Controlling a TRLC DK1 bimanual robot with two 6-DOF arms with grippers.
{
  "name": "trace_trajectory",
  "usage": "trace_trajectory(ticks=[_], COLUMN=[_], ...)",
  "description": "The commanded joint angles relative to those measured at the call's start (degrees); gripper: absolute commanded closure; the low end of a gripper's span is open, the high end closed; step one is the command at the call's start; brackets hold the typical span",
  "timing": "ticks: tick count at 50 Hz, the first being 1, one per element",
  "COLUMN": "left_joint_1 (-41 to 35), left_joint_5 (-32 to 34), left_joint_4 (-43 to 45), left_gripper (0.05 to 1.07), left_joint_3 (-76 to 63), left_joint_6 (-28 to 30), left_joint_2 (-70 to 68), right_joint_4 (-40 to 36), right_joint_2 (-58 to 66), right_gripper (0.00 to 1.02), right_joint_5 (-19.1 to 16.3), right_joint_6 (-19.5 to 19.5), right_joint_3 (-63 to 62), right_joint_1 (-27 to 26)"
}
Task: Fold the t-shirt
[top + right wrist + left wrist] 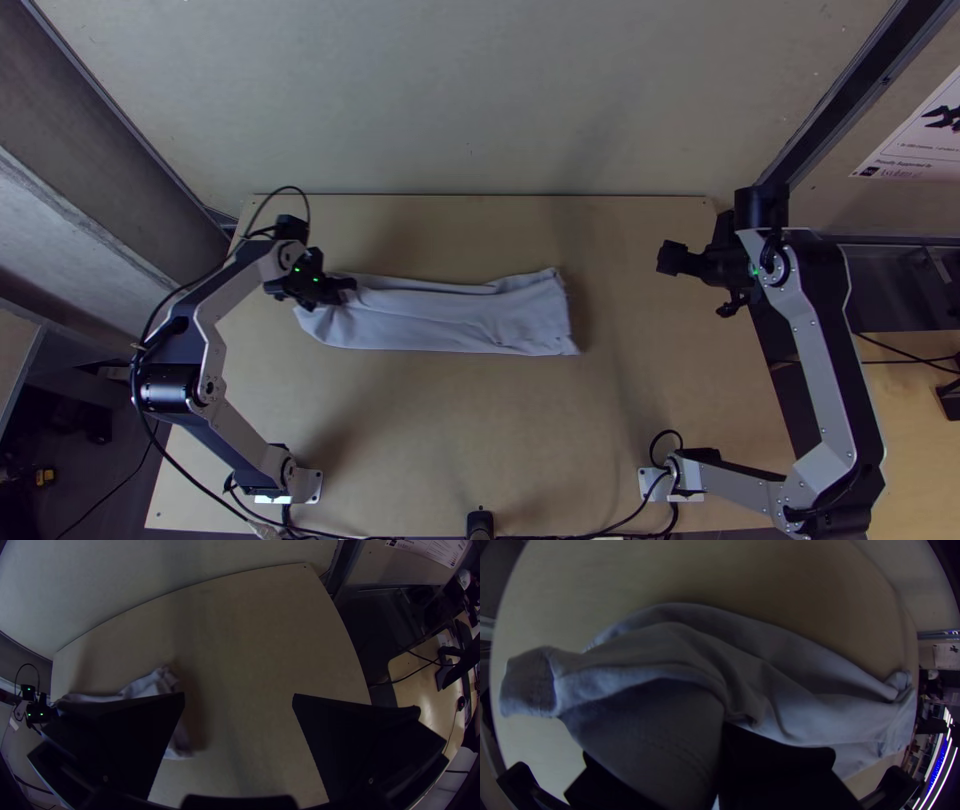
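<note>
And here's the left claw [345, 286], a black two-fingered one, clenched on a fold of the pale grey-blue cloth t-shirt [450, 318] at its left end, the fabric draped over one of its broad fingers in the left wrist view. Across to the right claw [695, 284] — released, fingers spread wide, nothing between them, hanging well apart from the shirt toward the right side of the light wooden desk [450, 430]. On lettering, there's a white paper sheet with dark print and a black figure [920, 140] on the panel at the right. Now the shirt itself: it lies left of the desk's middle as a long, narrow folded strip running crosswise, wrinkles along its length, a small rumpled corner at the right end. The left end is looser and bunched — the left wrist view picks out a stitched seam and a banded edge there.
</note>
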Motion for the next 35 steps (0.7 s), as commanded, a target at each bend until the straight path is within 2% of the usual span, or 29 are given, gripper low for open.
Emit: trace_trajectory(ticks=[1,14,21,28,35], left_joint_1=[4.0,13.1,15.6,13.2,6.4], left_joint_5=[-3.8,-12.2,-17.1,-23.4,-29.2], left_joint_4=[-2.1,-3.3,-3.4,-6.0,-11.2], left_gripper=[1.05,1.05,1.05,1.05,1.05], left_joint_3=[2.8,6.4,7.0,7.3,8.3], left_joint_6=[6.2,19.3,25.0,26.6,24.2], left_joint_2=[-2.9,-5.8,-6.9,-9.7,-11.8], right_joint_4=[2.0,3.6,4.7,5.1,5.2], right_joint_2=[-2.0,-2.6,-2.6,-2.6,-2.7], right_gripper=[0.03,0.03,0.03,0.03,0.03], right_joint_5=[1.3,1.6,1.6,1.6,1.5], right_joint_6=[0.8,-0.2,-0.6,-0.7,-0.7], right_joint_3=[-3.2,-6.1,-6.9,-7.9,-8.2], right_joint_1=[0.1,-0.7,-1.4,-1.4,-1.3])
